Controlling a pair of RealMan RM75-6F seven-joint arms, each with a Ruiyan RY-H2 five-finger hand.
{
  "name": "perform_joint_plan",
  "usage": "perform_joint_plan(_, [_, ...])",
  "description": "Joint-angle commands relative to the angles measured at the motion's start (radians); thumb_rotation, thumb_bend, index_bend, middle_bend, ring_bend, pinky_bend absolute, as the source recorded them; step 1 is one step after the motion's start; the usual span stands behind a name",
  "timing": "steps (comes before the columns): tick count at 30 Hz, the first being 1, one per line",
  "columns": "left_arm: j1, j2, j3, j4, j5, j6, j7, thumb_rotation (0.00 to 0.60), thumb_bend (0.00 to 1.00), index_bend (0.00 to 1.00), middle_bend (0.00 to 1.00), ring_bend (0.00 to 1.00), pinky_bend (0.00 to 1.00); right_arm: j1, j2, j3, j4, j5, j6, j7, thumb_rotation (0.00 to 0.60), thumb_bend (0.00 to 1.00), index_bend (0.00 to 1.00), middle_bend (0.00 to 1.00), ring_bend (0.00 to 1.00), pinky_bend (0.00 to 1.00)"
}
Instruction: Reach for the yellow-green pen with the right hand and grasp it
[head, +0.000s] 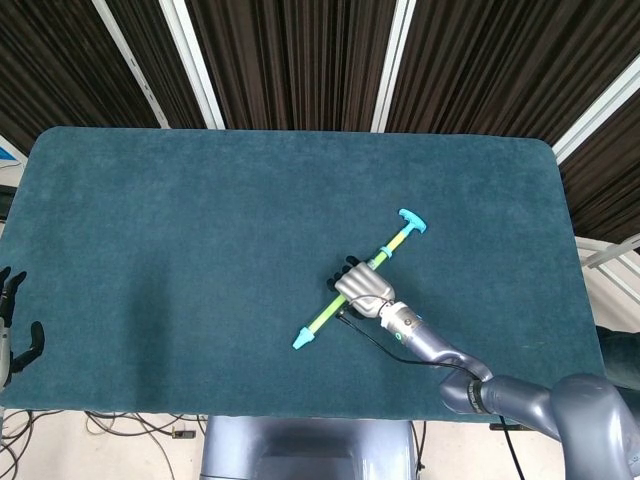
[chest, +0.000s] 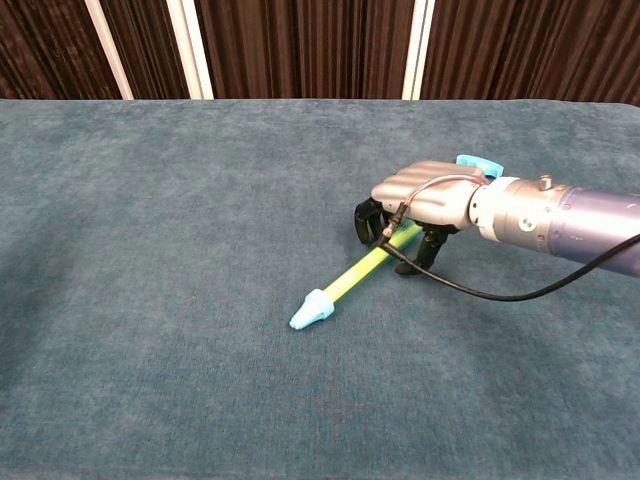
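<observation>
The yellow-green pen (head: 322, 321) lies diagonally on the teal table, its cyan pointed tip (head: 303, 340) toward the front left and its cyan T-shaped end (head: 411, 220) toward the back right. In the chest view the pen (chest: 356, 275) rests flat on the cloth. My right hand (head: 362, 288) is palm-down over the pen's middle. Here the right hand (chest: 420, 196) has its dark fingers curled down on the far side and its thumb on the near side, straddling the shaft without clearly clamping it. My left hand (head: 12, 335) hangs off the table's front left edge, holding nothing.
The teal felt table (head: 180, 220) spreads wide to the left of the pen. A black cable (chest: 470, 291) trails from the right hand along the forearm. Dark slatted panels with white strips (head: 200, 70) stand behind the table's far edge.
</observation>
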Motion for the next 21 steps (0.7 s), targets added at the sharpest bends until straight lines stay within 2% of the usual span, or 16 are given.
perform_joint_plan(1, [-0.001, 0.001, 0.001, -0.002, -0.001, -0.003, 0.001, 0.600, 0.53, 0.07, 0.00, 0.00, 0.00, 0.003, -0.005, -0.003, 0.003, -0.001, 0.004, 0.008, 0.600, 0.40, 0.43, 0.46, 0.41, 0.18])
perform_joint_plan(7, [-0.001, 0.003, 0.003, -0.004, -0.003, -0.006, -0.004, 0.600, 0.53, 0.07, 0.00, 0.00, 0.00, 0.003, 0.006, -0.016, -0.009, -0.017, 0.022, 0.033, 0.600, 0.49, 0.47, 0.51, 0.46, 0.20])
perform_joint_plan(14, [-0.002, 0.005, 0.005, -0.012, -0.006, -0.012, -0.003, 0.600, 0.53, 0.07, 0.00, 0.00, 0.00, -0.009, 0.058, -0.014, -0.087, -0.029, 0.065, 0.088, 0.600, 0.51, 0.48, 0.52, 0.46, 0.20])
perform_joint_plan(21, [-0.002, 0.008, 0.006, -0.019, -0.009, -0.014, -0.005, 0.600, 0.53, 0.07, 0.00, 0.00, 0.00, -0.036, 0.163, 0.014, -0.214, -0.045, 0.157, 0.118, 0.600, 0.51, 0.49, 0.52, 0.47, 0.20])
